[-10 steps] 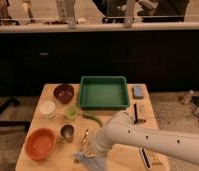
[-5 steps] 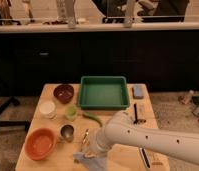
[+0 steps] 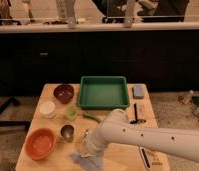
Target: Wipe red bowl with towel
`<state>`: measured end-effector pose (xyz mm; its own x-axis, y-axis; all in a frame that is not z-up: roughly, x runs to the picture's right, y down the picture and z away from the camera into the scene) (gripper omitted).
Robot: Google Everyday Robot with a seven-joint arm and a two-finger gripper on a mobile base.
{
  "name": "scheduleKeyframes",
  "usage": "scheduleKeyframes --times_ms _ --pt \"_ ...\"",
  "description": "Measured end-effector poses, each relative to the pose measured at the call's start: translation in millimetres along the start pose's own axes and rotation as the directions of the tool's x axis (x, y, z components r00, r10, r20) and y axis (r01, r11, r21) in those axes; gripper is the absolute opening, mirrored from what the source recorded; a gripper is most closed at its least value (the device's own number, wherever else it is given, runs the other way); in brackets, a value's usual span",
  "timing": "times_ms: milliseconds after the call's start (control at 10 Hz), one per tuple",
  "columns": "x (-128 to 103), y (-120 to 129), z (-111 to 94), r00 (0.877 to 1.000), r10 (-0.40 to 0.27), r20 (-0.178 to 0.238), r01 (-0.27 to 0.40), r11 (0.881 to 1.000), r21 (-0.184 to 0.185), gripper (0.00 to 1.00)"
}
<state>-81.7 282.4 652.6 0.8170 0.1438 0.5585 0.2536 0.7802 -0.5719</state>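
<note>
The red bowl (image 3: 40, 143) is wide and orange-red and stands upright at the front left of the wooden table (image 3: 123, 152). The towel (image 3: 88, 161) is a pale blue-grey creased cloth hanging from my closed gripper above the table's front edge, to the right of the bowl. My gripper (image 3: 86, 146) hangs at the end of the white arm (image 3: 143, 137), right over the towel and holding its top. It is about a bowl's width to the right of the red bowl. Part of the towel is hidden under the gripper.
A green tray (image 3: 104, 79) sits at the back middle. A dark maroon bowl (image 3: 63, 93), a white bowl (image 3: 47, 108), a green cup (image 3: 70, 112) and a metal cup (image 3: 67, 132) stand near the red bowl. A blue-grey block (image 3: 138, 91) and a black tool (image 3: 136, 114) lie on the right.
</note>
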Motion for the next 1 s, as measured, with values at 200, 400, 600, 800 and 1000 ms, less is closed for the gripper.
scheduleKeyframes --times_ms 200,400,600,800,1000 --pt "-24 -5 5 1.0 -0.021 0.011 0.021 1.0 -0.01 0.0" --pt "-36 -8 3 0.999 -0.03 0.02 0.03 1.0 -0.01 0.0" --pt "-50 -14 4 0.999 -0.039 0.026 0.04 0.999 -0.012 0.0" --pt "-64 -21 7 0.999 -0.045 0.027 0.045 0.999 -0.014 0.0" --pt "-80 -29 14 0.998 -0.051 0.02 0.052 0.998 -0.021 0.0"
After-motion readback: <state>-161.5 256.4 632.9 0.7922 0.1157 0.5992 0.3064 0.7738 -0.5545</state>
